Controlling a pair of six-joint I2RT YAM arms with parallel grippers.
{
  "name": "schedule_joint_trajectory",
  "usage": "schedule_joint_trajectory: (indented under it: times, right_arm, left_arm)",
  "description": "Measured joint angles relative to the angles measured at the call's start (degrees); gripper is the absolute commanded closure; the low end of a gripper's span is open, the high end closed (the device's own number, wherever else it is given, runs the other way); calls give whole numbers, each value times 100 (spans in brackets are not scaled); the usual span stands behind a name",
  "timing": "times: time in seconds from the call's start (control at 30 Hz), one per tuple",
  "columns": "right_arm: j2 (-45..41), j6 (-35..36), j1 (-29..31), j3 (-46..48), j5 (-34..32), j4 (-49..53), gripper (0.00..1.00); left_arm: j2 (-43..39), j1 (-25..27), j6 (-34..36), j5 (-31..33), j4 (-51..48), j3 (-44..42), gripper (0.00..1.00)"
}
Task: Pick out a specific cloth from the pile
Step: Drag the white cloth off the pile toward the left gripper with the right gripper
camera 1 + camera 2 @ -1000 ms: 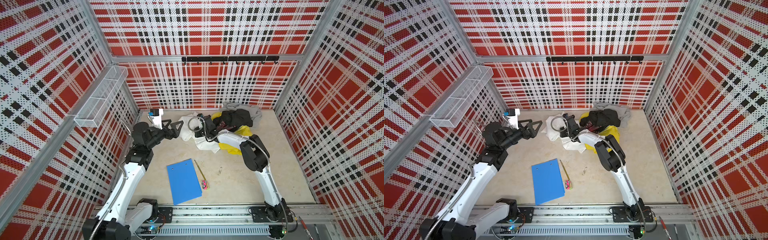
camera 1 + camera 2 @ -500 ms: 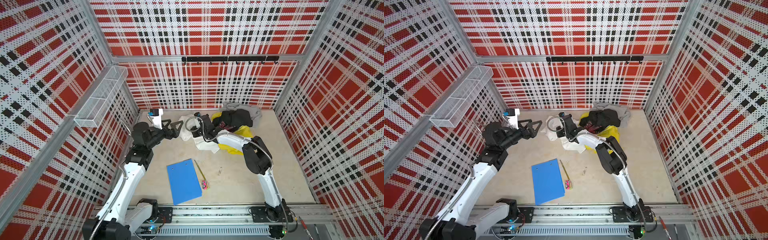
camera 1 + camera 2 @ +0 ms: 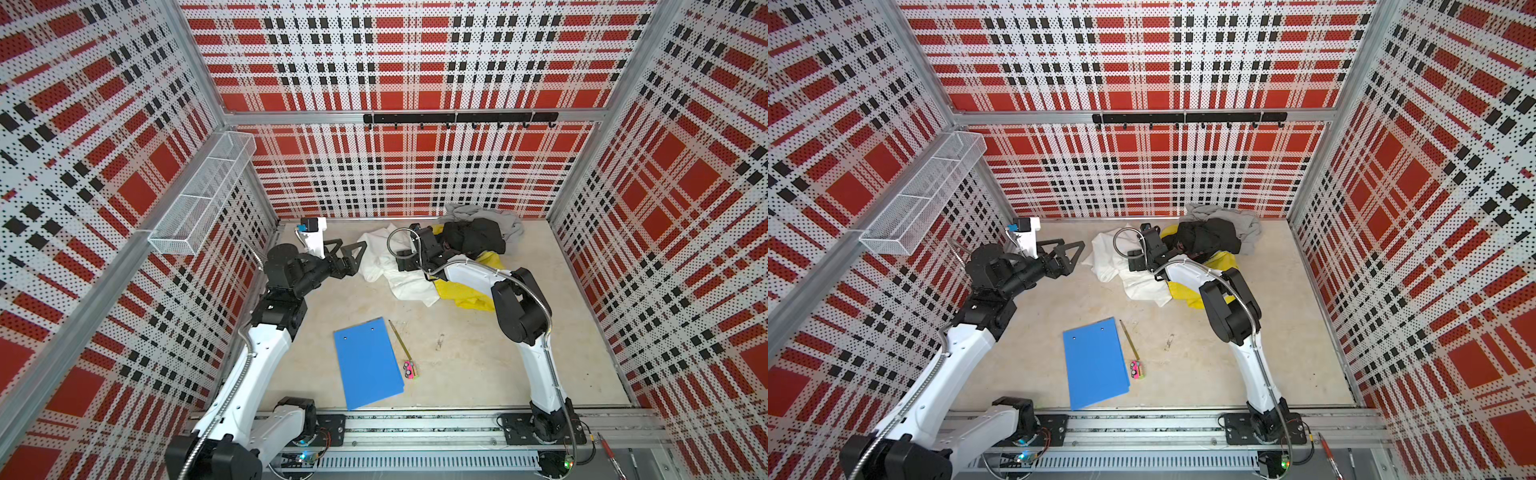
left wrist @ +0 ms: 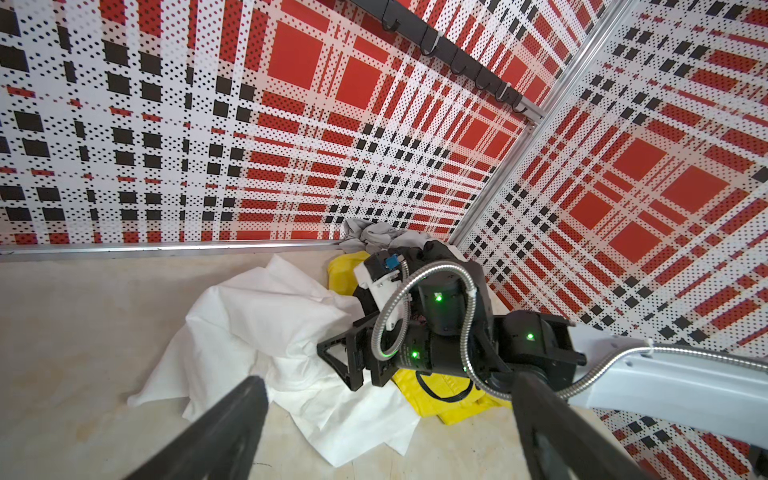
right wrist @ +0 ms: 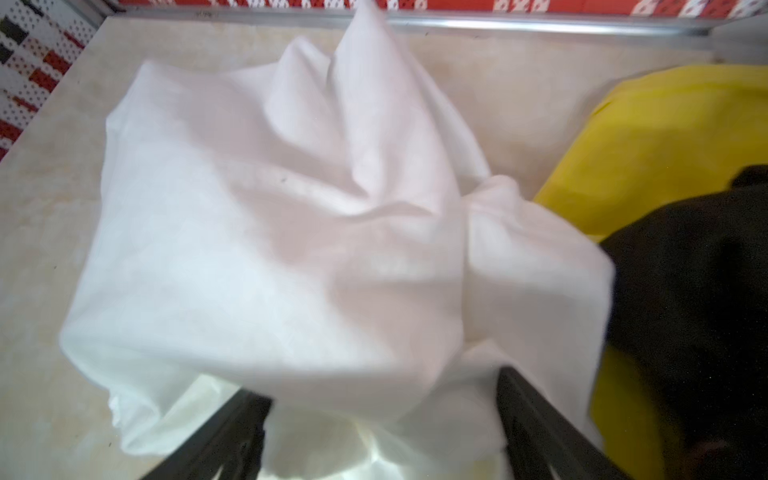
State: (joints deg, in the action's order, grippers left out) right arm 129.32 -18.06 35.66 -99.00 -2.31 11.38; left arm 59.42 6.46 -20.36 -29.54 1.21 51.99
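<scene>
The cloth [image 3: 376,257], white and crumpled, lies on the floor left of the pile, one end reaching under the yellow garment [image 3: 469,297]. The pile, yellow, black [image 3: 473,239] and pale grey [image 3: 509,220], sits in the back right corner. My right gripper [image 3: 405,262] sits low over the cloth with its jaws wide apart. In the right wrist view the cloth [image 5: 270,249] bulges loosely between the fingers [image 5: 523,415]. My left gripper [image 3: 347,253] hovers open just left of the cloth's edge, holding nothing. The left wrist view shows the cloth [image 4: 257,316] ahead of it.
A blue folder [image 3: 368,361] lies at the front middle of the floor, with a pencil [image 3: 400,338] and a small pink thing [image 3: 410,370] beside it. A wire basket [image 3: 203,199] hangs on the left wall. A black hook rail [image 3: 459,118] crosses the back wall.
My right gripper has gone from shut to wide open and shifted slightly right over the white cloth, which has slumped onto the floor. The left arm has not moved.
</scene>
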Motion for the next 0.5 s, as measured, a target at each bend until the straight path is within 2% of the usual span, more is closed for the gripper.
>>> schedule_joint_trajectory:
  times: [0.13,0.3,0.37,0.5]
  right_arm:
    - [308,-87,114,-227,424,-61,47]
    - [330,-247,229,-203,903,-380,90]
    - [330,-286,254,-201,1047,-494,97]
    - [319,-374,262,-199,1596,-831,99]
  left_arm:
    - [7,-4,0,15,-2,0,5]
    - [9,-11,0,46,-22,0,5]
    - [20,-11,0,46,-31,0,5]
    - [31,-35,0,57,-37,0,5]
